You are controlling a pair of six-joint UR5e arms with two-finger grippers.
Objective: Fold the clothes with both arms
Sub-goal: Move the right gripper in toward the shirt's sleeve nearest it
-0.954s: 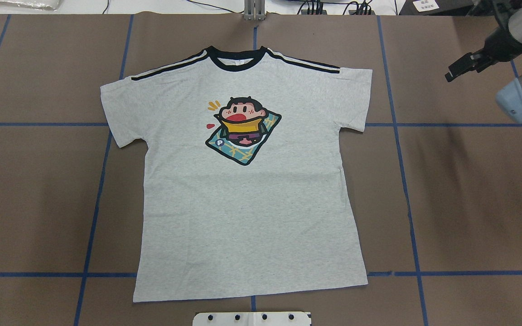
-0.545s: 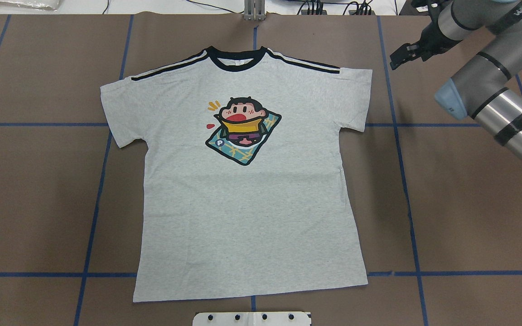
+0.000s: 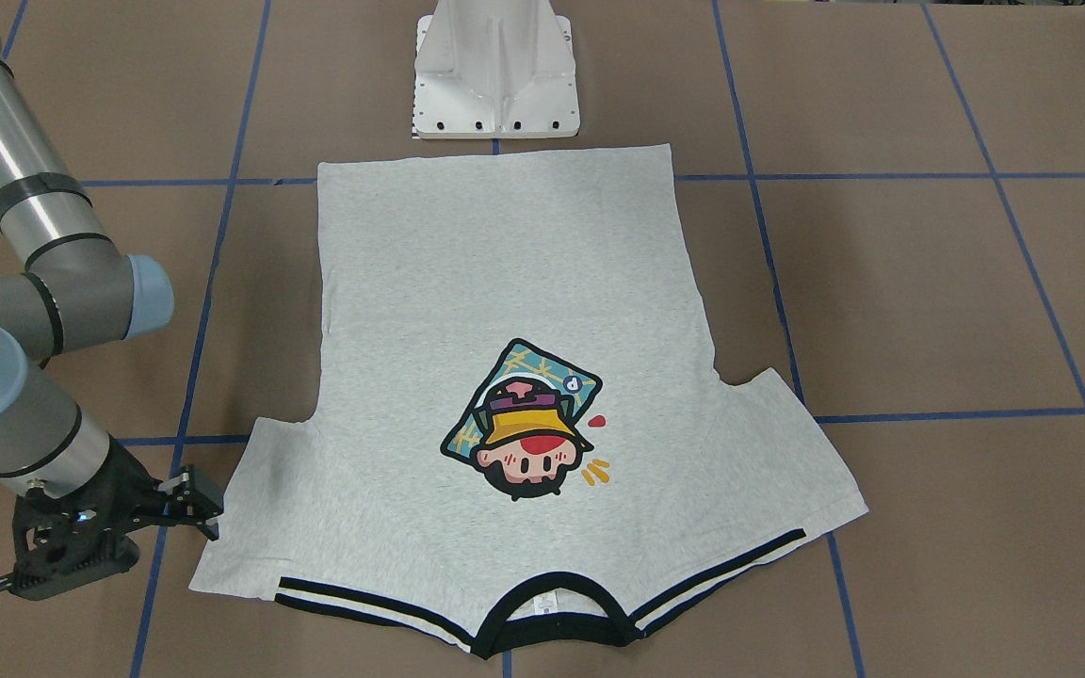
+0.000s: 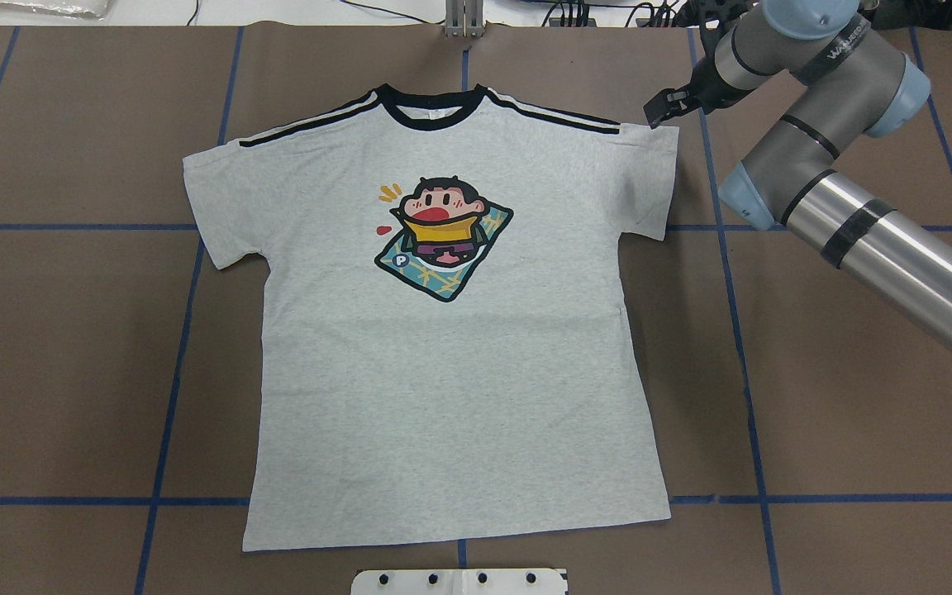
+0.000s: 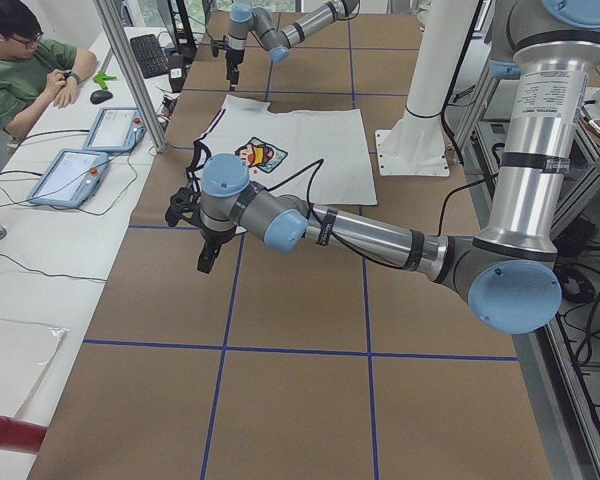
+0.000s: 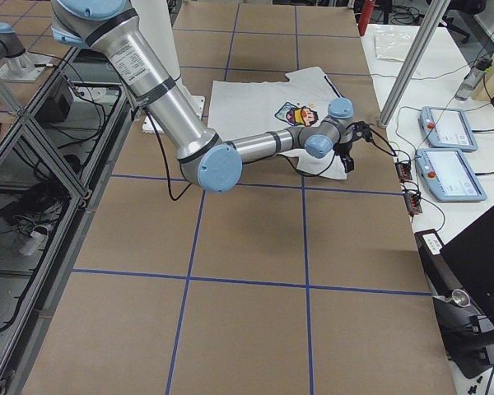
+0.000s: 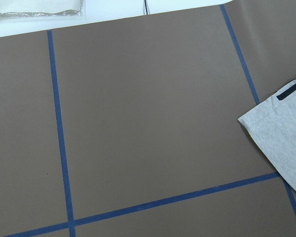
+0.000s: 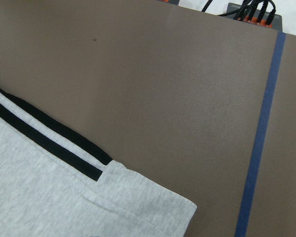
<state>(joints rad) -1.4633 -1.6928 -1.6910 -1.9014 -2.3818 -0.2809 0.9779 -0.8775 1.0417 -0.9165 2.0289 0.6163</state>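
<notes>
You have the shirt [image 4: 451,372] spread flat and face up on the table [image 4: 856,397], with its print [image 4: 443,240] showing. The right gripper [image 4: 663,108] sits at the outer top corner of the right-hand sleeve [image 4: 645,178], so nearly the whole shirt lies to the inward side of its fingers and back toward the base [image 3: 495,75]. In the overhead view the fingertips line up with that corner. You cannot tell whether they touch the cloth, but the fingers are spread. The right wrist camera shows no fingers. Below it you see the sleeve corner, the black stripes [image 8: 49,143] ending just short of the hem, and a strip of blue tape [image 8: 259,143] on bare table off to one side. The collar [image 4: 430,111] is further along the shirt's top edge from those fingers, well apart from them. The left gripper [image 5: 206,258] appears only in the side view, hanging point-down over bare table and short of the shirt, and its finger state cannot be judged from there. Its wrist camera shows mostly brown table crossed by tape, with the corner of the left-hand sleeve [image 7: 286,143] just in at the edge.
</notes>
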